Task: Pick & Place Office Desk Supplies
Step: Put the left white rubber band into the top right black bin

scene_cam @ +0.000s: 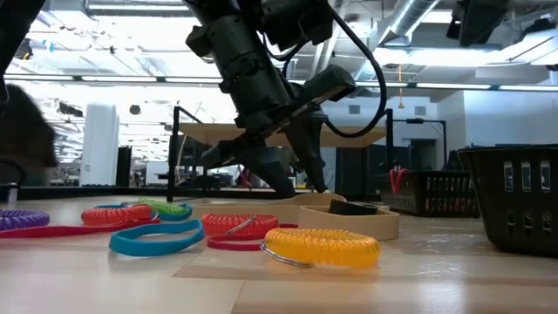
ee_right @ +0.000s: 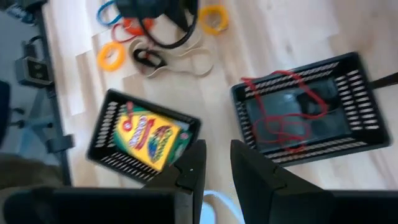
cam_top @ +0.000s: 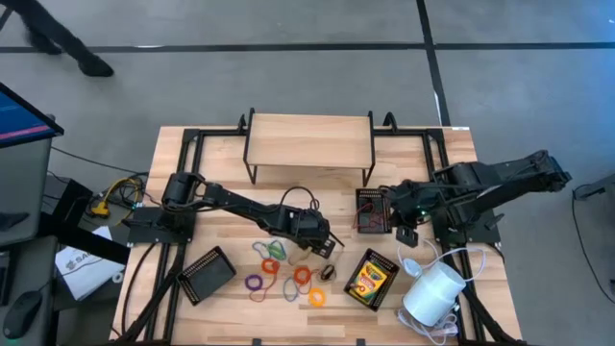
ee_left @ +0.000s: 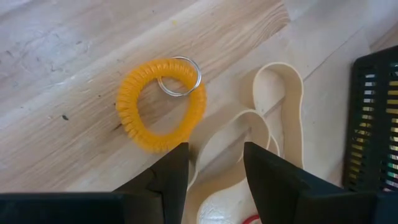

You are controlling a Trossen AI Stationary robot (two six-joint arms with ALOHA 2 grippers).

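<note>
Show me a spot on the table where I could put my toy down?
Bare wood lies between the wooden shelf and the left gripper. Crowded: the coloured loops, crayon box, black trays and white cylinder fill the near side.

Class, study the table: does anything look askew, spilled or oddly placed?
Yes. The crayon box lies in its black mesh tray, but many coloured coil loops lie scattered loose on the table near the left gripper, not gathered in any tray.
</note>
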